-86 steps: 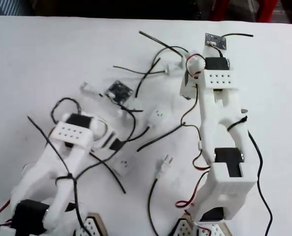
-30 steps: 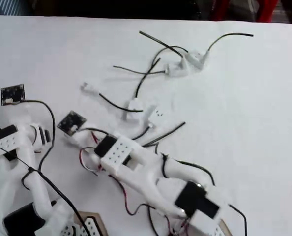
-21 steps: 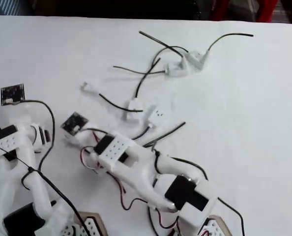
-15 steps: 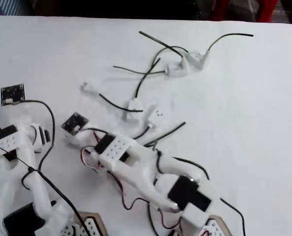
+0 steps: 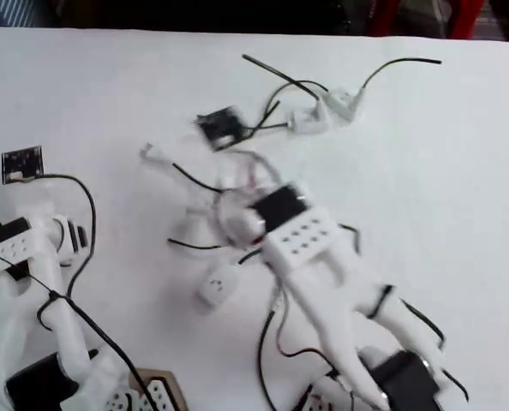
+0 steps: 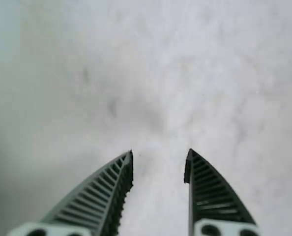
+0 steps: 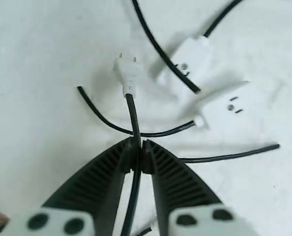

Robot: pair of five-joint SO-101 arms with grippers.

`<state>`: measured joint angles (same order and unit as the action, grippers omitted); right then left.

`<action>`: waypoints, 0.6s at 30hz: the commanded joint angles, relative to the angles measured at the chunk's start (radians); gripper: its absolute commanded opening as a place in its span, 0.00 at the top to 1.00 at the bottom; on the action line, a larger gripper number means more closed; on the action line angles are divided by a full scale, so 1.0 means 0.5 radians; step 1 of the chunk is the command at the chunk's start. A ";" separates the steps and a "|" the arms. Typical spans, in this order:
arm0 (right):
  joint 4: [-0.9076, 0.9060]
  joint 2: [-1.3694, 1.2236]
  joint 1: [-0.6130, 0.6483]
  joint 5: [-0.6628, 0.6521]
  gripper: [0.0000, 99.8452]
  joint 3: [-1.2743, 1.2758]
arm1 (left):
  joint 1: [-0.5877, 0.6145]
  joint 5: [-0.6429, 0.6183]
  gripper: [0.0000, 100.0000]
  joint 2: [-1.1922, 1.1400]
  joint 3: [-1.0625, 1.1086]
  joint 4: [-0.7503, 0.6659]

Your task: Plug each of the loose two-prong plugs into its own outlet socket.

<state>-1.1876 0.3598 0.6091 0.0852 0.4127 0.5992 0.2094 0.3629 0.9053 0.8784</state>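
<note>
In the last second my right arm has swung from the lower left of the high view up to its centre. The right fingers [image 7: 111, 182] are clenched on the black cord [image 7: 131, 115] just behind the two-prong plug [image 7: 126, 73], near a white socket [image 7: 229, 105]. It looks ready for lining up, I think. The left fingers [image 6: 111, 191] are released over bare bench [image 6: 185, 73]. I can read no lettering.

Two arms [image 5: 14, 248] [image 5: 314, 248] stand at one worktop [image 5: 460, 171]. The right wrist view counts one plug [image 7: 127, 73] and two sockets [image 7: 190, 56] [image 7: 229, 105].
</note>
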 commanded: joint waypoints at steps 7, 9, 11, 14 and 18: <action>-0.302 0.456 -0.683 -0.018 0.98 -0.055 | 0.011 -0.018 0.82 0.057 -0.003 -0.031; -0.367 0.529 -0.833 -0.175 0.98 -0.055 | 0.011 -0.018 0.82 0.057 -0.003 -0.031; -0.443 0.606 -0.980 -0.344 0.98 -0.055 | 0.011 -0.018 0.82 0.057 -0.003 -0.031; -0.535 0.677 -1.186 -0.552 0.98 -0.058 | 0.011 -0.018 0.82 0.057 -0.003 -0.037; -0.683 0.658 -1.386 -0.804 0.98 -0.058 | 0.011 -0.018 0.82 0.057 0.071 -0.163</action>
<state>-1.4807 0.6697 -0.0245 -0.2294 0.4127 0.5992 0.2094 0.3629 0.9129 0.8615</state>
